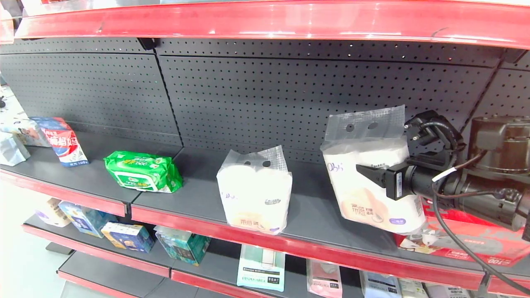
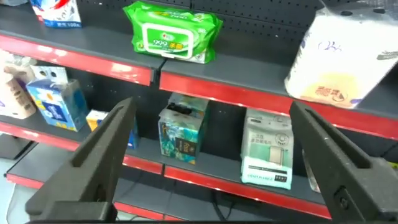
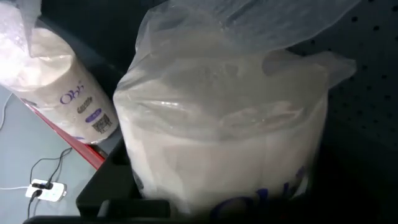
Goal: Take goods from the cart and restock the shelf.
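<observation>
Holding my left gripper (image 2: 211, 109) spread and empty by the lower shelves, I have the right gripper (image 1: 372, 176) clamped on a tissue-roll pack (image 1: 372, 207), tilted over the shelf (image 1: 314, 215) and, I judge, not yet set down. Farther along, a matching pack (image 1: 253, 194) already stands placed. Releasing this one is what's left, and probably further cart trips.

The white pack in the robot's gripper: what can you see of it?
The white pack is soft tissue rolls in clear plastic, with a flat top flap with two punched holes and orange and purple print in front. It is tilted over the grey shelf, clamped in the right gripper. Whether its bottom touches the shelf, I cannot tell.
</observation>
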You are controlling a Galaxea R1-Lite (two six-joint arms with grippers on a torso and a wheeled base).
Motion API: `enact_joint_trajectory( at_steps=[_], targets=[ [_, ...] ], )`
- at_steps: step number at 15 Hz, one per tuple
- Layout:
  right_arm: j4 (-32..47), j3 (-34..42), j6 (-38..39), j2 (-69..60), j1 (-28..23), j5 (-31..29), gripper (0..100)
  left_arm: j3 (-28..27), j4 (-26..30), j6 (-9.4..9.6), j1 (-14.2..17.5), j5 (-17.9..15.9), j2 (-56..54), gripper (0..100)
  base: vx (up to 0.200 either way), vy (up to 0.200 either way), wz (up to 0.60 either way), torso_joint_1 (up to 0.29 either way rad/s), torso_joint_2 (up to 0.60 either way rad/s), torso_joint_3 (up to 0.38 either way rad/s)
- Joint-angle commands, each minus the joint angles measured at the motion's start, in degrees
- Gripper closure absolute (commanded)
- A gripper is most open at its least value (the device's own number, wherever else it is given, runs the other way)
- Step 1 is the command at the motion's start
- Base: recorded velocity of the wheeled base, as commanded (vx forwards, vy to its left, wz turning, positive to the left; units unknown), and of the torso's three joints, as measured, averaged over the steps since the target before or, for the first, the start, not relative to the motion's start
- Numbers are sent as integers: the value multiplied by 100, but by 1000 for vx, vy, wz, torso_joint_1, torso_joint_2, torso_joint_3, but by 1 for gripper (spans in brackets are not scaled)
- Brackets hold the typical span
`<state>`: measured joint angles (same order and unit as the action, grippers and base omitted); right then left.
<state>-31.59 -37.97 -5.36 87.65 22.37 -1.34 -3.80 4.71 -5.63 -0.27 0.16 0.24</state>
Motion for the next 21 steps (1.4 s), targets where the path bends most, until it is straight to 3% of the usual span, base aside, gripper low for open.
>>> enact_joint_trajectory(
  at_steps=[1,2,4,5,8,10,14,16,17,21],
  targets=[
    [-5,18,0,33,-5,2,100,2,4,1,0,28,-7,0,0,0,0,0,0,0],
    [-5,-8,-9,42,4,2,100,2,4,1,0,-42,-7,0,0,0,0,0,0,0],
    [-5,-79,-35,59,-5,2,100,2,-31,45,0,-693,-7,0,0,0,0,0,0,0],
    [-5,-61,-44,59,-5,2,100,2,-31,62,0,-789,11,0,0,0,0,0,0,0],
    [-5,-8,-79,77,4,-7,100,2,-22,89,36,-315,204,0,0,0,0,0,0,0],
    [-5,-35,-79,112,13,-7,100,2,-22,89,36,-227,222,0,0,0,0,0,0,0],
    [-5,-26,-123,147,13,-24,100,134,-242,168,115,714,231,0,0,0,0,0,0,0],
    [-5,-35,-158,191,13,-24,100,275,-453,168,80,643,99,0,0,0,0,0,0,0],
    [-5,-35,-158,200,13,-24,100,301,-576,256,27,388,-24,0,0,0,0,0,0,0],
    [-5,-26,-158,217,13,-24,100,380,-506,256,18,318,-16,0,0,0,0,0,0,0]
  ],
)
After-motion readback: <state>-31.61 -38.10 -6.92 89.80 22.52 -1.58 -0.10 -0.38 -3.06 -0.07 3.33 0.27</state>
